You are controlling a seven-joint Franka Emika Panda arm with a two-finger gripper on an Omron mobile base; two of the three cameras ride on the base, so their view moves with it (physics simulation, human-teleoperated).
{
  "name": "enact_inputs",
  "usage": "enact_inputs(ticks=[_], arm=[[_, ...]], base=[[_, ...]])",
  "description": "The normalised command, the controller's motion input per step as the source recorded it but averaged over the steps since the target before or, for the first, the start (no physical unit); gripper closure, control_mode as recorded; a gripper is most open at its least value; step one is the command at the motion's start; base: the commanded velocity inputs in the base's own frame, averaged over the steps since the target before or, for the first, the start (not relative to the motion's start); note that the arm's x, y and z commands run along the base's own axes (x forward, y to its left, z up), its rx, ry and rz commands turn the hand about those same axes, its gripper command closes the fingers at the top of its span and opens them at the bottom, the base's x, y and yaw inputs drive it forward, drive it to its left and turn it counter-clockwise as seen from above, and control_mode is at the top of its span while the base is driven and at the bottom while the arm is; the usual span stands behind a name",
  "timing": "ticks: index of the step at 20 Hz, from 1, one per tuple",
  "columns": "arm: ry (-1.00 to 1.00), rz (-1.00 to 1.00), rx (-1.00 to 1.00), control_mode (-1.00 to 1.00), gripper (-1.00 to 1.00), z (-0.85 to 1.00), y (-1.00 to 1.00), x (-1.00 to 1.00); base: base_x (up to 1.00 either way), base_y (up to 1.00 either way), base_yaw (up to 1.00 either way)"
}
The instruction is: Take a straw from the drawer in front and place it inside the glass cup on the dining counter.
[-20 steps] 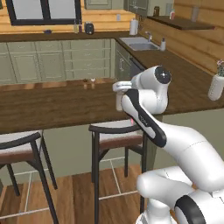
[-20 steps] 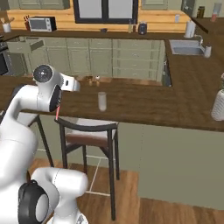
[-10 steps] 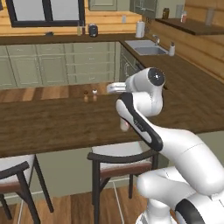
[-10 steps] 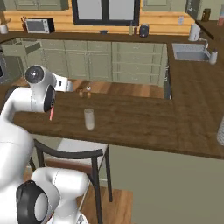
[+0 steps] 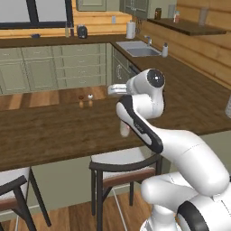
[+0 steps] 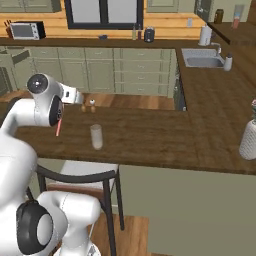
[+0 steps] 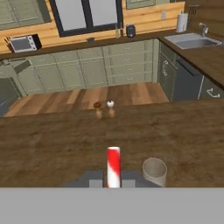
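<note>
The hand (image 7: 113, 183) pinches the red-pink straw (image 7: 113, 166) above the dark wood tabletop (image 7: 52, 148), just beside the clear glass cup (image 7: 154, 171), which stands upright with nothing visible inside.

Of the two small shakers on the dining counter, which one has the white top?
The shaker on the right in the hand view; its neighbour beside it has a dark brown top. Both stand beyond the glass cup.

Glass cup (image 6: 96, 136) on dining counter (image 6: 150, 137)

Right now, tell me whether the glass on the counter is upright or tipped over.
Upright. The glass stands on its base on the counter, its open mouth facing up in the hand view. The straw is beside it, not inside.
</note>
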Motion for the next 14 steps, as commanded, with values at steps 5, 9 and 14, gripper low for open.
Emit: enact_inputs(ticks=[5, 9, 14], arm=[[0.0, -0.04, 0.0, -1.0, 1.0, 0.01, -0.51, 0.51], [-0.06, 0.05, 0.0, -1.0, 1.0, 0.0, -0.6, 0.33], [-0.15, 0.27, 0.03, -1.0, 1.0, 0.0, -0.22, 0.38]], base=[[0.0, 0.0, 0.0], [0.0, 0.0, 0.0], [0.0, 0.0, 0.0]])
